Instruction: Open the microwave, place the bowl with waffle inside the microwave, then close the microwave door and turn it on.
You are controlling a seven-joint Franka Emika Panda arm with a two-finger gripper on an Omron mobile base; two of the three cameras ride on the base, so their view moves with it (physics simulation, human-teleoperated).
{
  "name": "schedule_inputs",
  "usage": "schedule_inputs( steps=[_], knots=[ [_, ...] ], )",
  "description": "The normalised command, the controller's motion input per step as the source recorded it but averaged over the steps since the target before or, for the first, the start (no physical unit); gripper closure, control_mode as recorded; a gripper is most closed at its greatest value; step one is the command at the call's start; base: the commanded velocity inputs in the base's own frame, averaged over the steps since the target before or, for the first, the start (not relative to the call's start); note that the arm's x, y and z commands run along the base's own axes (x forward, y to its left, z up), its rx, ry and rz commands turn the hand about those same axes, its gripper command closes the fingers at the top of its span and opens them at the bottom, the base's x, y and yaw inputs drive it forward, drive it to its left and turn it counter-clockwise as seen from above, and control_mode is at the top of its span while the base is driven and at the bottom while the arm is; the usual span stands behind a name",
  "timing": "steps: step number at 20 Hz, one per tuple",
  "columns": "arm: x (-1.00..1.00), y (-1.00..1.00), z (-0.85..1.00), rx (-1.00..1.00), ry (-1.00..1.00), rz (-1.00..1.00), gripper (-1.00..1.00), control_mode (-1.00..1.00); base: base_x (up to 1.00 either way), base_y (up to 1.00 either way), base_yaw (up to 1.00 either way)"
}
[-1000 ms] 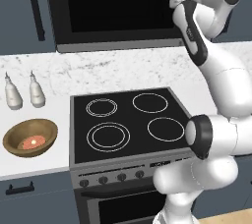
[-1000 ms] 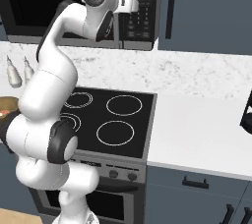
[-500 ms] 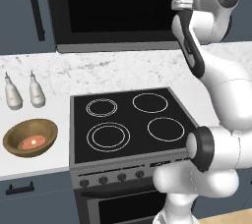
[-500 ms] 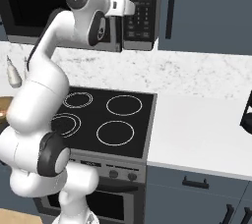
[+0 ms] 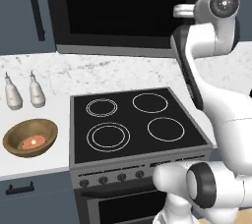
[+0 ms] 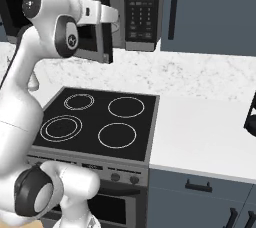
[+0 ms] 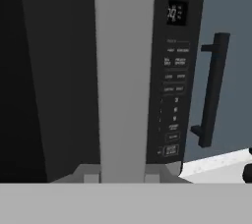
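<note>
Pulled outward since a second ago, the microwave door point(image 6: 102, 32) stands ajar, the gripper point(image 7: 120, 176) clamped on its grey handle point(image 7: 123, 70). The bowl with waffle point(image 5: 30, 137) sits on the counter point(image 5: 54, 159) left of the stove point(image 5: 135, 125).

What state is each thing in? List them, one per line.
microwave door: ajar.
gripper: shut on the door handle.
bowl with waffle: upright on the counter, waffle inside.
stove: nothing on its rings.
two bottles: upright.
</note>
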Motion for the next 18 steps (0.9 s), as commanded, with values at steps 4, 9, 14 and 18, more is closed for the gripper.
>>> schedule_inputs(
  steps=[4,9,14,18],
  knots=[
    [-1.00,0.26,-0.20,0.00,0.00,-0.05,1.00,-1.00,0.00,0.00,0.00],
    [-1.00,0.64,-0.23,-0.04,0.00,-0.10,1.00,-1.00,0.00,0.00,0.00],
    [-1.00,0.95,-0.25,-0.11,0.00,-0.08,1.00,-1.00,0.00,0.00,0.00],
    [-0.84,0.92,-0.32,-0.12,0.00,-0.01,1.00,-1.00,0.00,0.00,0.00]
  ],
)
